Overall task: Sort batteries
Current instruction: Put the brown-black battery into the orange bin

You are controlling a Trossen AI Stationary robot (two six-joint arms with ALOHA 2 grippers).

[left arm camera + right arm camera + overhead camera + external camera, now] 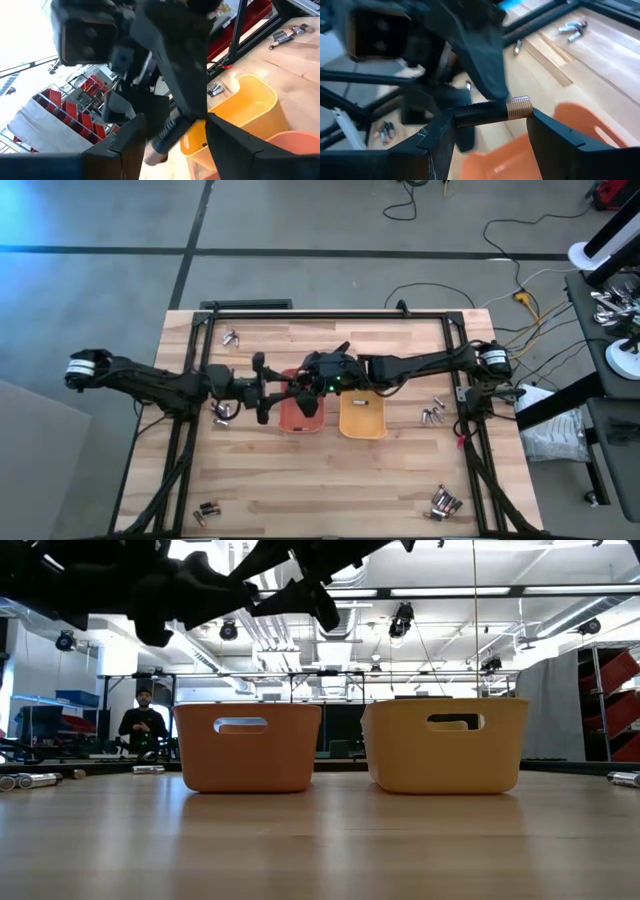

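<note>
A dark battery (487,114) with a coppery band hangs in the air above the orange tray (300,420), beside the yellow tray (362,420). My right gripper (314,383) reaches in from the table's right and is shut on this battery. My left gripper (268,392) comes from the left and meets it over the orange tray, open. Its fingers (127,147) stand on either side of the same battery (167,136). Both trays rest flat on the wooden table. My right gripper pinches the battery lengthwise between its two fingers. One finger is on the coppery end (524,107) and the other is on the dark end (459,118). The battery lies roughly level, lifted clear above the orange tray (520,155). My left gripper has one finger (490,80) reaching down to the battery's top. I cannot tell whether it touches.
Loose batteries lie in small groups at the far left (232,337), left (222,412), right (433,413), near right (445,502) and near left (205,512). A black frame runs along the table's far edge and sides. A person (143,720) stands in the room behind.
</note>
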